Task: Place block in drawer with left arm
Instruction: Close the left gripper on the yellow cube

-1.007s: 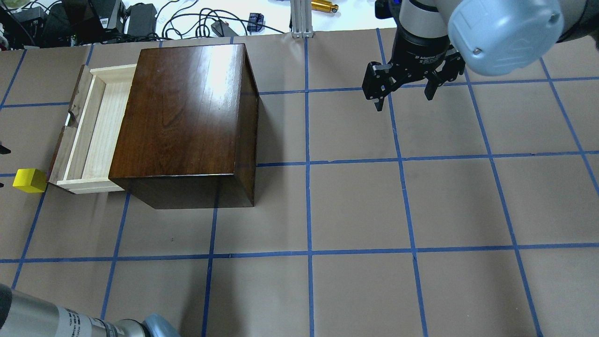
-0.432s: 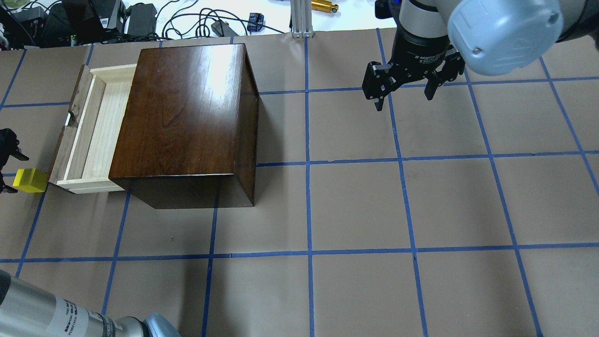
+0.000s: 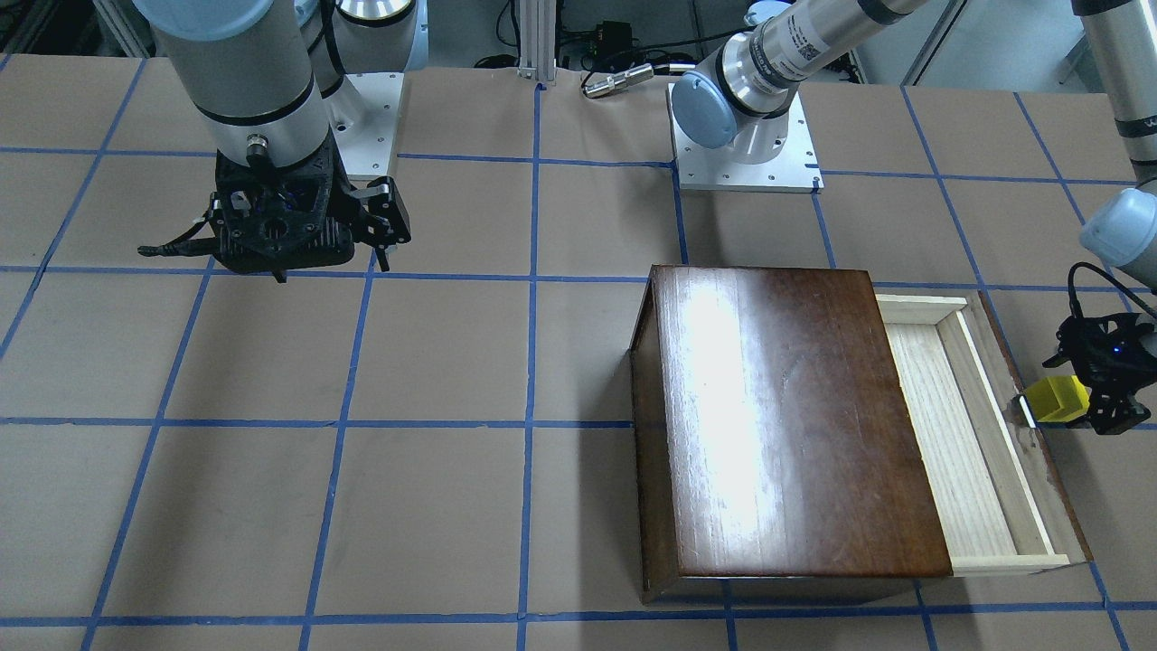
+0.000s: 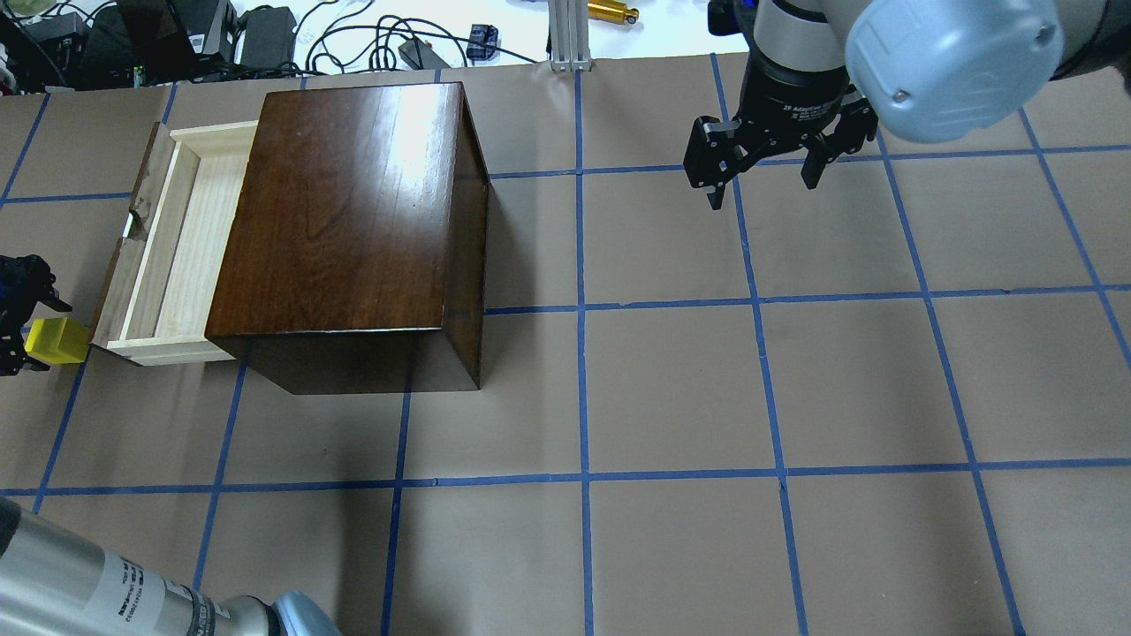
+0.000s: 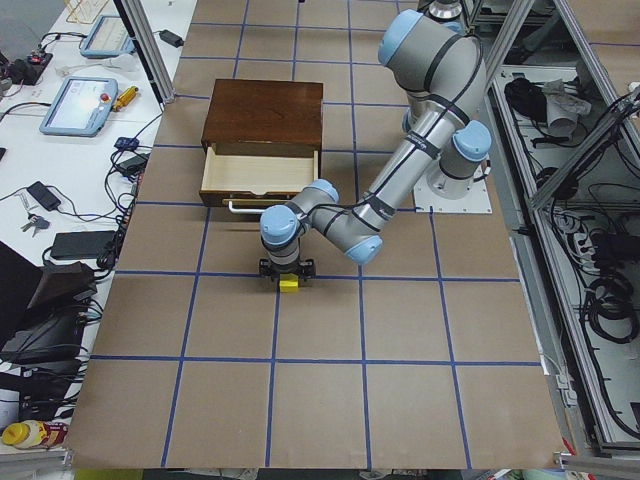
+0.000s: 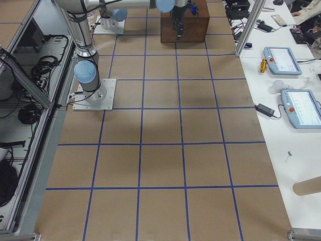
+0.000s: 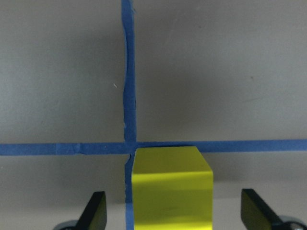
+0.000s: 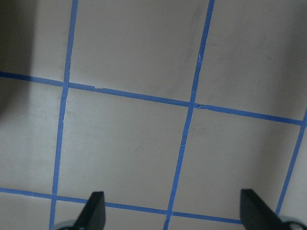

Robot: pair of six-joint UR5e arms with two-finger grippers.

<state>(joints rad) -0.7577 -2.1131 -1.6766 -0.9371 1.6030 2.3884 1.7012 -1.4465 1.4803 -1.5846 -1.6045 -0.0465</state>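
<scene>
Block [image 3: 1059, 399] rests on the worktop [image 3: 271, 452] just outside the open drawer [image 3: 922, 407] front; in the front-facing view my left gripper [image 3: 1085, 402] straddles it, ready for a lift. Wrist view: fingers [image 7: 96, 213] unclenched, gaps either side. Overhead, my right gripper [image 4: 762, 181] hangs parted, empty, well clear.

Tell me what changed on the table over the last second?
The left tool came down from above to the block; its open fingers now stand either side of it, with gaps, so nothing is gripped yet. The block has not moved, the drawer stays pulled out, and the right tool hangs open where it was.
</scene>
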